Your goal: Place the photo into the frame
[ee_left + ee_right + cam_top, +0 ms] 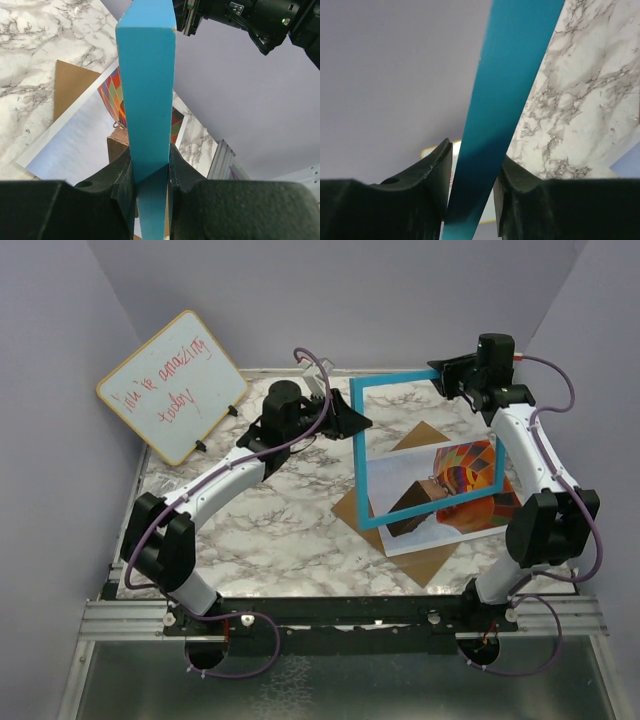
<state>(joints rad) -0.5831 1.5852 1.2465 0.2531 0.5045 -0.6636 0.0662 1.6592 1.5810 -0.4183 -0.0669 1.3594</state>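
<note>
We see the frame (362, 455) standing upright above the table (260, 530), its bright blue face turned toward the near side, tilted a little so that its lower rail hangs over the photo (450, 532). The photo lies flat, picture side up, on the right half of the table; part of its balloon shows through the frame's opening. It rests on a brown board (424, 568) whose corners stick out around it.

The left gripper (352, 422) has the frame by its left rail, near the upper corner. In the left wrist view its fingers (122, 182) are pressed tight against both sides of the blue rail, so this grip is closed on the frame, with the photo and the board below.

The right gripper (440, 375) sits around the middle of the frame's top rail. In the right wrist view the rail runs between its fingers (437, 170), which stand close on either side; we cannot tell whether they already pinch it.

At the far left, a whiteboard (172, 385) with red handwriting leans on its stand, well apart from the frame
</note>
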